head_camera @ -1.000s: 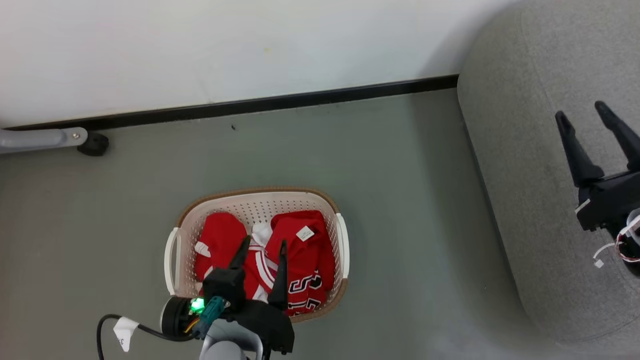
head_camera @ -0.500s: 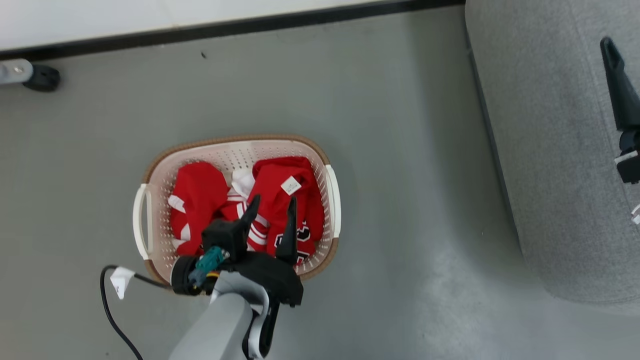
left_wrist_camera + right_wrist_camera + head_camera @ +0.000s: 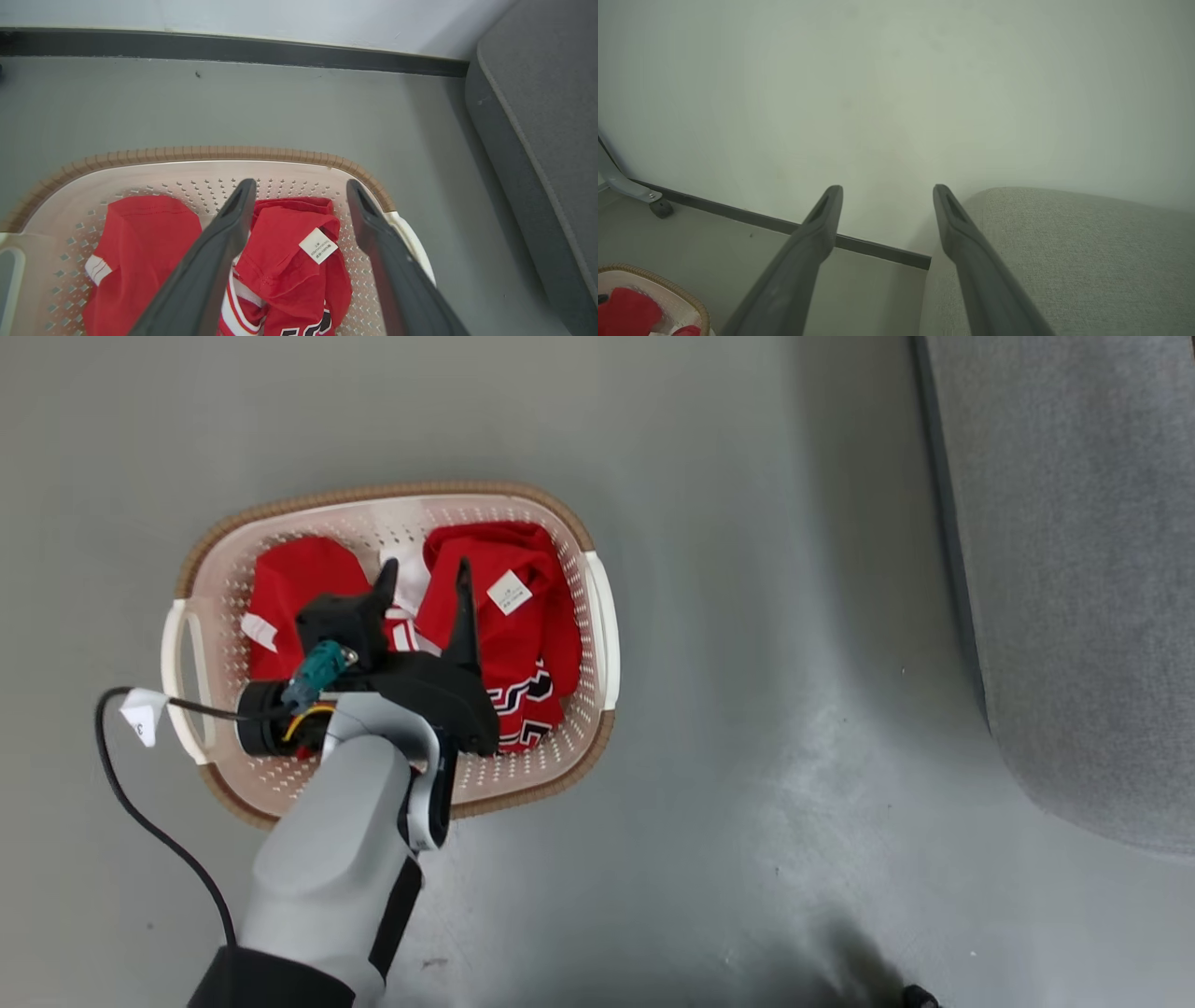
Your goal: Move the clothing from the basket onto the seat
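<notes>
The left tool [image 3: 425,581] hangs wide open and empty over the red clothing [image 3: 523,616] in the basket [image 3: 373,492] at the middle left, so I think it must next dip down, pinch a piece and carry it to the seat [image 3: 1074,569], far right.

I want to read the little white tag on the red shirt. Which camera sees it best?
The left wrist view: the tag is close and big, between the open fingers. The head view shows it small, from above. The right wrist view catches a scrap of red clothing at its corner.
</notes>
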### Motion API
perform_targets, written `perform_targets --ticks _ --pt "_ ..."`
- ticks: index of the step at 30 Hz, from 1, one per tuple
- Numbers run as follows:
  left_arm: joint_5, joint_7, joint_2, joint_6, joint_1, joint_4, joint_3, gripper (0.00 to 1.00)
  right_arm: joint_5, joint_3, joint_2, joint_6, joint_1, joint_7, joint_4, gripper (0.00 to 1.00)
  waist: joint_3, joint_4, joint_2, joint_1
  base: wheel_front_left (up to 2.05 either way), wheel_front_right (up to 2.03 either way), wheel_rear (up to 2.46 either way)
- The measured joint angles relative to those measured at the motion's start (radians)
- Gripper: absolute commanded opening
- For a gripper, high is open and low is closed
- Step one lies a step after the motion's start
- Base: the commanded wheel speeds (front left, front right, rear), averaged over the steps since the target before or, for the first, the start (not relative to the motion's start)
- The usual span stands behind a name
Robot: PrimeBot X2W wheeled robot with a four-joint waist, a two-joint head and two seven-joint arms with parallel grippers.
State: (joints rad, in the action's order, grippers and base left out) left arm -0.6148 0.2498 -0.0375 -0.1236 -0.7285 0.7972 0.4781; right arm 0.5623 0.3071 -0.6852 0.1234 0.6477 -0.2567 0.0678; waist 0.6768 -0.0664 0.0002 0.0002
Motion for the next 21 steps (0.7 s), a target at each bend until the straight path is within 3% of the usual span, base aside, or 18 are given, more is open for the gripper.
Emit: perform_targets --ticks 11,21 --pt "0.019 0.000 0.003 0.000 -0.092 0.173 -0.034 1.00 0.020 -0.020 -0.005 0.000 0.001 0.000 -0.022 1.00 0.126 -0.016 0.0000 0.0000 0.00 0.00 0.00" --pt "0.064 0.000 0.006 0.000 -0.138 0.291 -0.090 1.00 0.028 -0.028 -0.006 0.000 0.001 0.000 -0.054 1.00 0.149 -0.008 0.0000 -0.0002 0.00 0.00 0.00"
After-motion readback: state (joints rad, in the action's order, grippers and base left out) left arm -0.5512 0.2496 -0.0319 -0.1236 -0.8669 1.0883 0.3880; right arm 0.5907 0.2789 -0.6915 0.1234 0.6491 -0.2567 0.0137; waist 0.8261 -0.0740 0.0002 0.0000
